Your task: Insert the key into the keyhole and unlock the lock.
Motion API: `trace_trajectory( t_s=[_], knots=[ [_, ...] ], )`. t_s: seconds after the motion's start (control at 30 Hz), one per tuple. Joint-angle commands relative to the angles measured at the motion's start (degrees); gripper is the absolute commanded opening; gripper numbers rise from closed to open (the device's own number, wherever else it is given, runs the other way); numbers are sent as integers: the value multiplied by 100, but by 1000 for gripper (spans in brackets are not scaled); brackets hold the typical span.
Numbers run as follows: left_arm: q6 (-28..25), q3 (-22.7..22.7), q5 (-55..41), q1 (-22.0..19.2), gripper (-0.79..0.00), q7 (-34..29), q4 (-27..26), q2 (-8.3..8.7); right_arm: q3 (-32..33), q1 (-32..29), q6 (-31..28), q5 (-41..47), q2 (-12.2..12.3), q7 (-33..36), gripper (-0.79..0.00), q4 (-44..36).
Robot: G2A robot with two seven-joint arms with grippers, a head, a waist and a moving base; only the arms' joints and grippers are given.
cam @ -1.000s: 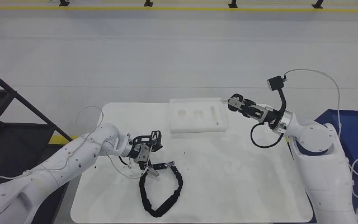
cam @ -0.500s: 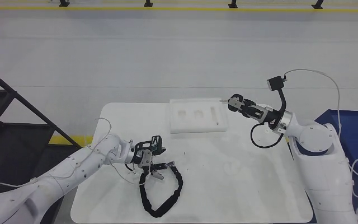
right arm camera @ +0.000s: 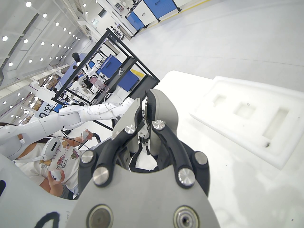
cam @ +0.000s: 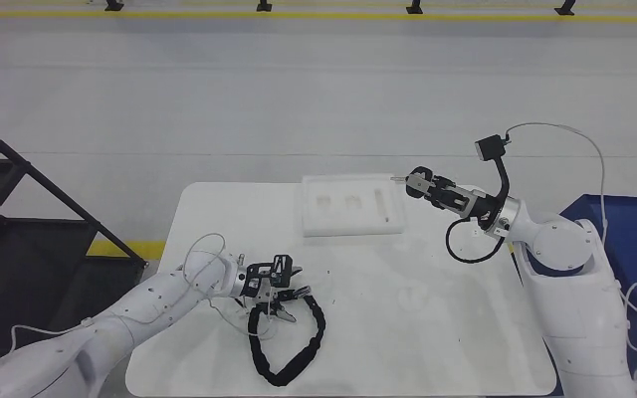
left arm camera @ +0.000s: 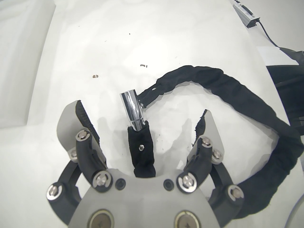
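Left hand (left arm camera: 142, 116) is spread wide and sits low over the surface (left arm camera: 147, 24), one finger on each side of the lock (left arm camera: 132, 107). As far as I can tell it isn't touching it. The lock's black chain (left arm camera: 239, 91) loops off beside it. Right hand (right arm camera: 144, 105) is up in the air near the foam tray (right arm camera: 249, 119), well apart from the lock, pinched nearly shut on what looks like the key (right arm camera: 144, 116). My worry: that chrome end is slick and round, so an off-centre squeeze could roll it — then the keyhole faces somewhere awkward. The key's also tiny, so it could pivot in the grip on contact.
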Motion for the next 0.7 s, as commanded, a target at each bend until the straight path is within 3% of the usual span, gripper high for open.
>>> trace_trajectory(
  t_s=[0.0, 0.07, 0.13, 0.17, 0.2, 0.33, 0.47, 0.67],
  knots=[
    [-3, 6, 120, -14, 0, 86, 110, -63, 0, 0, 0, 0, 0, 0, -785, 0],
    [21, 10, 261, -33, 0, 161, 207, -126, 0, 0, 0, 0, 0, 0, -785, 0],
    [5, 4, 329, -36, -265, 249, 301, -182, 0, 0, 0, 0, 0, 0, -785, 0],
    [11, -1, 371, -42, -299, 268, 341, -209, 0, 0, 0, 0, 0, 0, -785, 0],
    [10, -5, 402, -44, -400, 279, 385, -236, 0, 0, 0, 0, 0, 0, -785, 0],
    [-48, -13, 466, -33, -539, 242, 565, -348, 0, 0, 0, 0, 0, 0, -785, 0],
    [-110, -12, 575, -34, -785, 255, 692, -450, 0, 0, 0, 0, 0, 0, -785, 0],
    [-82, -88, 700, -65, -785, 494, 788, -537, 0, 0, 0, 0, 0, 0, -785, 0]
  ],
)
